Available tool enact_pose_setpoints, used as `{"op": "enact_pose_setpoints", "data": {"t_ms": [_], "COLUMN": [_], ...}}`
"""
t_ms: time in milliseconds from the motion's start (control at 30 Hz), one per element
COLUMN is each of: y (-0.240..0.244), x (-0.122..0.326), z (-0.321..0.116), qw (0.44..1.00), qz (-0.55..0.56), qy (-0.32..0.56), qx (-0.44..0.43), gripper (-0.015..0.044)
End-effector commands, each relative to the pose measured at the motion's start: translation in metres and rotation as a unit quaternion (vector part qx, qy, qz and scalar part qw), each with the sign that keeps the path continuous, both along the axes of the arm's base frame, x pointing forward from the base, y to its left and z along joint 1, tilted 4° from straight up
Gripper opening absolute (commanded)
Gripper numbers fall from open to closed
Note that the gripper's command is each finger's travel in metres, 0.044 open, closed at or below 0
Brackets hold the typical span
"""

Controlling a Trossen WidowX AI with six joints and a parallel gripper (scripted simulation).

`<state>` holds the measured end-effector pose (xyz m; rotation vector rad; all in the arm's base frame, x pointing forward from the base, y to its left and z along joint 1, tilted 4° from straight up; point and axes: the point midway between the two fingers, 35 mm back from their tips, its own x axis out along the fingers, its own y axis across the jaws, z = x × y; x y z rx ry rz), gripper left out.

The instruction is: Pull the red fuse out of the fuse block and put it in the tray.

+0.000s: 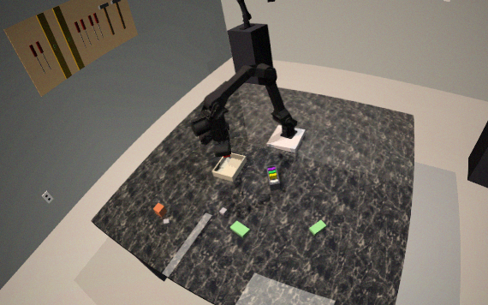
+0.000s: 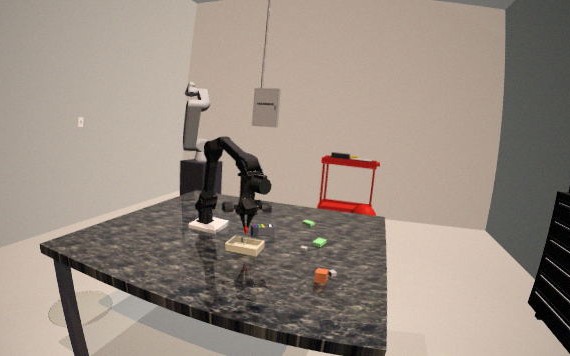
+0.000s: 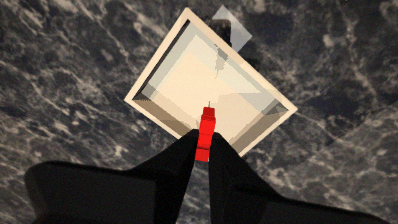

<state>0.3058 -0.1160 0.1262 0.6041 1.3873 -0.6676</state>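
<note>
Marbled dark stone, veined with pale grey and glossy enough to mirror the arm, is forming the worktop (image 2: 144, 260), which is standing on dark legs in a plain room with beige walls and a pale floor; a red cart (image 2: 349, 185) is sitting by the far wall, a black drawer cabinet (image 2: 569, 250) is filling the right edge, and a tan tool board (image 1: 69, 38) is hanging on the grey wall; the red fuse (image 3: 205, 132), a slim blocky bar with a thin metal pin at its lower end, is hanging with its long axis upright, pin pointing down, above the inside of the tray (image 3: 150, 85); the hand (image 3: 202, 150) is gripping it, the two matte black fingers nearly closed and pinching its upper part; the tray is a shallow cream box, square-cornered, with smooth walls; the fuse block (image 1: 274, 176), grey and holding coloured fuses, is sitting just beside the tray, apart from the hand; two green blocks (image 1: 240, 228) and an orange cube (image 1: 159, 209) are lying nearer the front edge.
</note>
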Motion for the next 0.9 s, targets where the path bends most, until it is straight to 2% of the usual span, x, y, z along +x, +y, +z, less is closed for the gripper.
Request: {"op": "enact_pose_setpoints", "data": {"t_ms": [0, 700, 867], "y": [-0.001, -0.002, -0.003], "x": [0.000, 0.001, 0.001], "z": [-0.008, -0.036, -0.032], "qw": [1.000, 1.000, 1.000], "qz": [0.002, 0.002, 0.000], "qy": [0.001, 0.001, 0.001], "qx": [0.003, 0.003, 0.000], "gripper": [0.0000, 0.0000, 0.0131]}}
